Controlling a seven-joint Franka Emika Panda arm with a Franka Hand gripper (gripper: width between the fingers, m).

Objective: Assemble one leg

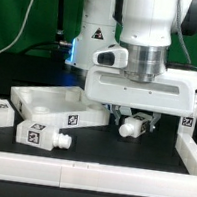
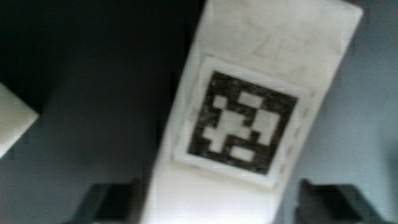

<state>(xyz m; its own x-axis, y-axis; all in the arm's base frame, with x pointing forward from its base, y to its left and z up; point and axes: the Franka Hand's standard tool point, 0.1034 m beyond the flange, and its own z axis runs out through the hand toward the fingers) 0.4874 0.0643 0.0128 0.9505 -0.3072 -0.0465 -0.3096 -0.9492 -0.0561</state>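
My gripper (image 1: 134, 119) is low over the table, right of the middle in the exterior view. A white leg (image 1: 132, 127) with a black-and-white tag lies between its fingers. In the wrist view the leg (image 2: 249, 100) runs lengthwise between the two dark fingertips (image 2: 114, 200), with a narrow dark gap showing on each side, so the jaws stand open around it. The gripper (image 2: 221, 205) is not pressed on the leg. Two more legs lie at the exterior view's left, one (image 1: 41, 134) near the front and one (image 1: 1, 112) further left.
The white square tray-like tabletop (image 1: 36, 97) lies left of the gripper; its corner (image 2: 15, 115) shows in the wrist view. A white rail (image 1: 192, 151) borders the exterior view's right and another (image 1: 87, 174) the front. The robot's base stands behind.
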